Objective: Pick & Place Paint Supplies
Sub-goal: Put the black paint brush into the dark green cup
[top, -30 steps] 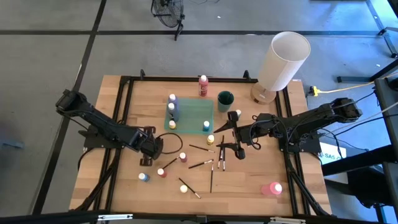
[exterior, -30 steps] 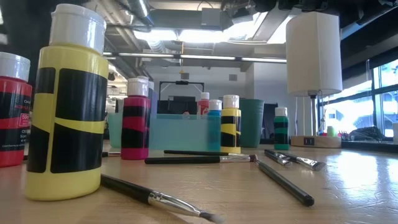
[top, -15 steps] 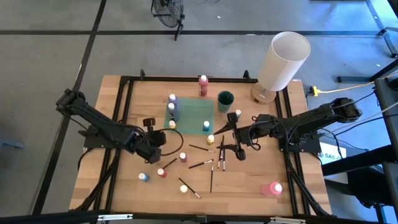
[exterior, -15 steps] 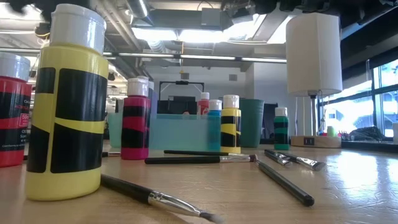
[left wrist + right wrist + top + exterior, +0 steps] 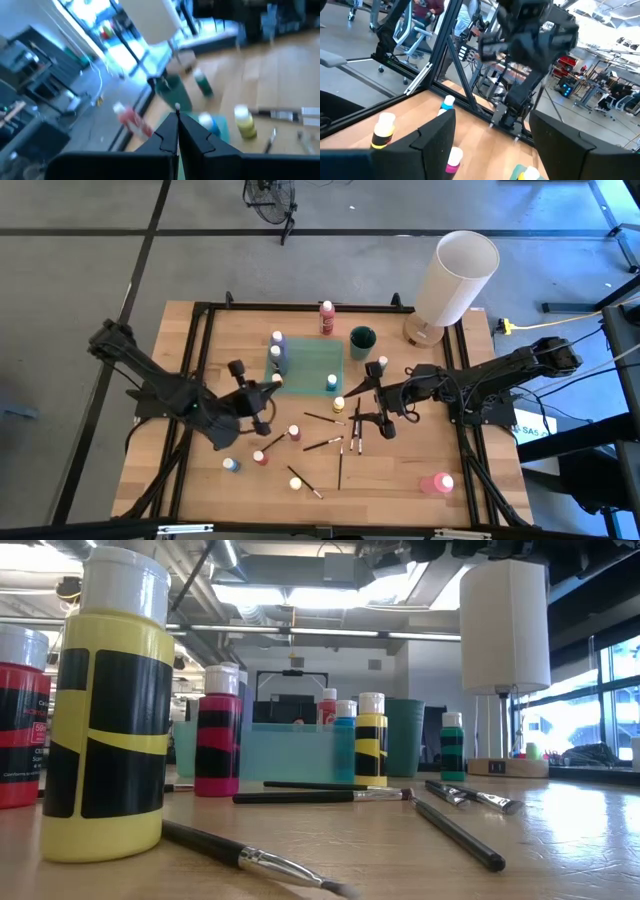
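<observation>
High view, surface: you are looking at a pale wooden plank surface (image 5: 200, 480) inside a black metal frame.
High view, left end effector (image 5: 272, 384): yours sits left of centre, raised, its tip just beside the teal tray's near-left corner; fingers pressed together, nothing between them.
High view, right end effector (image 5: 368, 402): yours rests right of centre over the brushes, fingers spread wide, nothing seen in them.
High view, teal tray (image 5: 310, 360): flat translucent rectangle; a purple bottle (image 5: 277, 343) stands at its left edge, a blue bottle (image 5: 331, 382) at its near-right corner.
High view, paint bottles: small round white-capped plastic ones are scattered across the wood; a red bottle (image 5: 327, 316) stands behind the tray, a larger pink bottle (image 5: 437, 483) lies near the right front corner.
High view, brushes (image 5: 325, 443): thin dark-handled sticks lying loose and crossed in front of the tray.
High view, green cup (image 5: 362, 340): round, dark, just right of the tray.
High view, white cylinder (image 5: 455, 278): smooth and tall, on a wooden base at the right rear corner.

Low view, yellow bottle (image 5: 108, 710): glossy, black-banded, ribbed white cap, nearest to you at left.
Low view, brush (image 5: 255, 859): dark handle and metal ferrule, flat on the wood.

Left wrist view, fingers (image 5: 167, 137): dark and angular, meeting along one seam.

Right wrist view, fingers (image 5: 437, 132): you see two dark matte blocks well apart, bottles on the wood beyond them.
</observation>
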